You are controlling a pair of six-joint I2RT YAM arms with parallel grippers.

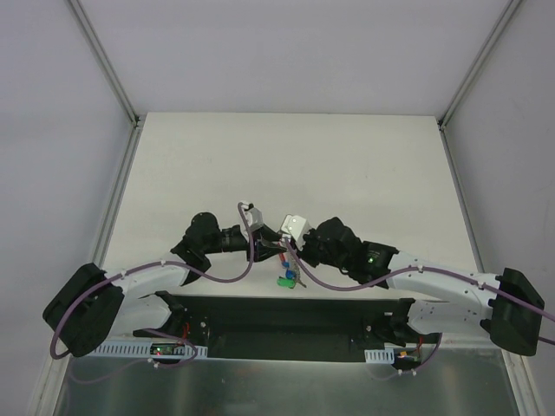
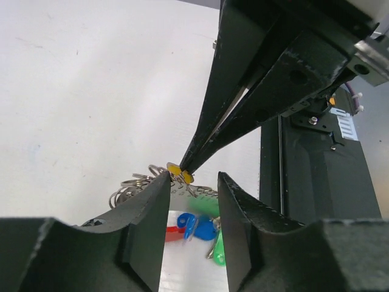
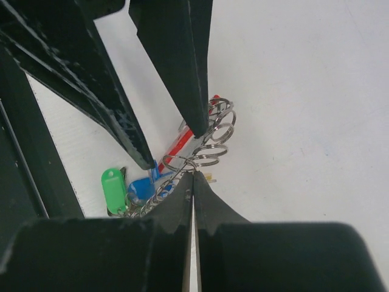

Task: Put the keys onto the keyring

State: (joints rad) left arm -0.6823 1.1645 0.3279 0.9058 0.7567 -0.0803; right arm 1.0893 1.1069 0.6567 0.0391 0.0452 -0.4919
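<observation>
The keys (image 1: pixel 284 280) hang bunched above the white table between the two arms. In the left wrist view, blue-capped keys (image 2: pixel 203 228) and a green one (image 2: pixel 217 250) hang beyond my left gripper (image 2: pixel 193 177), which is open and straddles them without touching. The keyring's thin metal rings (image 3: pixel 216 141) and red band (image 3: pixel 177 146) hang beside them. My right gripper (image 3: pixel 193 175) is shut, its tip pinching the yellow key (image 2: pixel 175 168) right by the rings. The left fingers (image 3: pixel 138 143) hang just above the bundle.
A black base plate (image 1: pixel 286 316) runs along the near table edge just behind the keys, also seen at the right of the left wrist view as a black plate (image 2: pixel 316 182). White table (image 1: pixel 347 165) stretches away beyond, bounded by side rails (image 1: pixel 117 199).
</observation>
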